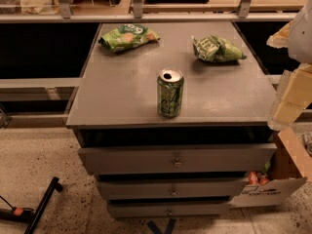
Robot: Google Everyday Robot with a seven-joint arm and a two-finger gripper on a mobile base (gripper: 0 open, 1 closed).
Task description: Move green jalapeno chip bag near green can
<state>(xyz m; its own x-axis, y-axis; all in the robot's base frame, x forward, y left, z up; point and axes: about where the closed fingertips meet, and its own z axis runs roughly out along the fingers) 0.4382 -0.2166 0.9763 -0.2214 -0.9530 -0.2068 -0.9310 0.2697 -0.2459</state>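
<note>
A grey cabinet (122,96) with three drawers (175,157) fills most of the view, and its flat top serves as the work surface. A cardboard box (273,189) is seen leaning at its lower right corner.

The gripper (291,94) is taken to be the pale blocky shape at the right edge of the view, just off the cabinet's right side and well apart from everything on top. How far it is open cannot be told, and nothing is seen held in it.

Three things lie on the top. A lime-green bag (127,37) is at the back left. The green jalapeno chip bag (217,48), crumpled and with a pale label panel, lies at the back right. The green can (170,94) stands upright near the front edge, about mid-width, well apart from both bags.

The step in hand is judged to be the reach for the jalapeno bag, with no move of the bag begun. A grasp from above across the crumpled middle is advised, since foil slips when it is pinched at a corner. The bag should be lifted clear before it is carried forward. It is best set down beside or behind the can, because little room is left at the front edge. The can looks easily tipped, so a small gap should be kept.
</note>
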